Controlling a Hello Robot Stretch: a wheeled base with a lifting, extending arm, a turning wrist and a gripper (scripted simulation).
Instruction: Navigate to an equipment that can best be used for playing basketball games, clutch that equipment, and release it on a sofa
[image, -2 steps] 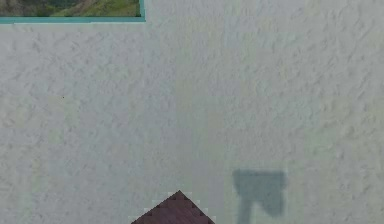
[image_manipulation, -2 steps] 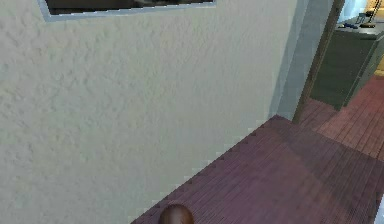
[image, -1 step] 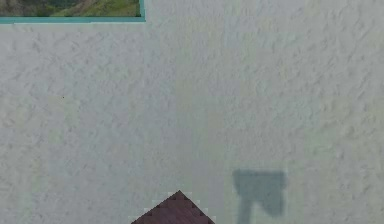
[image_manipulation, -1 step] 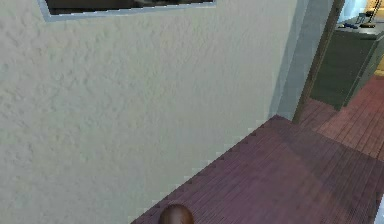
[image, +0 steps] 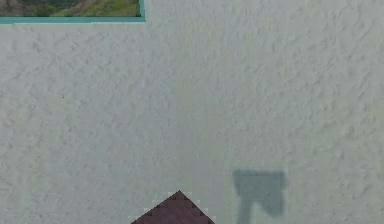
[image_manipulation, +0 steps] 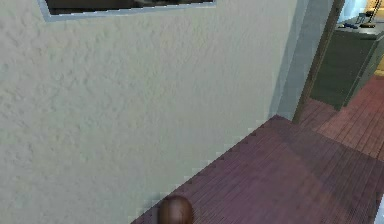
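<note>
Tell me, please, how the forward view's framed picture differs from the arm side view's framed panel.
The framed picture has a teal frame; the framed panel has a pale grey one. The picture's inside is dull green and brown; the panel's is dark. Both sit high on a pale textured wall, cut by the top edge.

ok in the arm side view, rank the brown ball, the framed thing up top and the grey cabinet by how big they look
1. grey cabinet, though farthest off
2. framed thing, cut by the top edge
3. brown ball, nearest, cut by the bottom edge
</note>
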